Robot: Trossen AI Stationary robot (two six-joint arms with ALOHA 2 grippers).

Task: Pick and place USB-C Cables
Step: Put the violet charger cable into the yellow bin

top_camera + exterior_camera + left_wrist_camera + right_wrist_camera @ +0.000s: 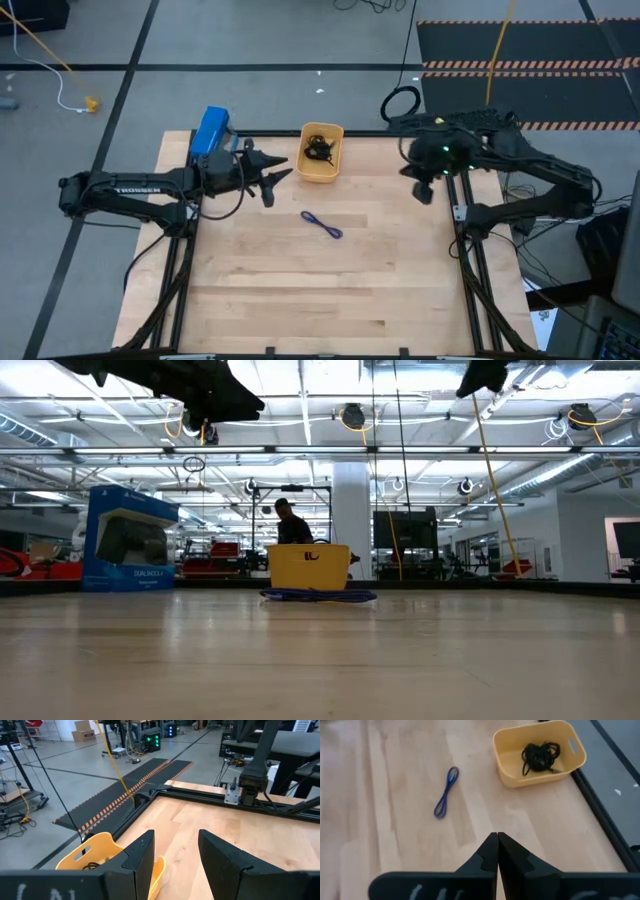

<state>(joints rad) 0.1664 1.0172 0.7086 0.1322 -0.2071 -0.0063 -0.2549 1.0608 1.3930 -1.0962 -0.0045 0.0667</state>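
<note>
A blue-purple USB-C cable (pixel 322 224) (pixel 446 792) lies flat on the table's middle, folded into a narrow loop. Black USB-C cables (pixel 318 150) (pixel 540 756) lie bundled inside the orange-yellow tray (pixel 305 170) (pixel 510 775) at the far edge. My left gripper (pixel 280 172) (pixel 175 855) hovers open, high, just left of the tray. My right gripper (pixel 422 192) (pixel 497 851) hangs shut above the table's right far part, holding nothing. In the low view the blue cable (pixel 318 596) lies in front of the tray (pixel 307 567).
A blue box (pixel 210 131) stands at the far left corner behind my left arm. A thick black cord ring (pixel 400 102) lies on the floor beyond the far edge. A person (pixel 292 525) shows in the room behind. Bare wood spreads over the near half of the table.
</note>
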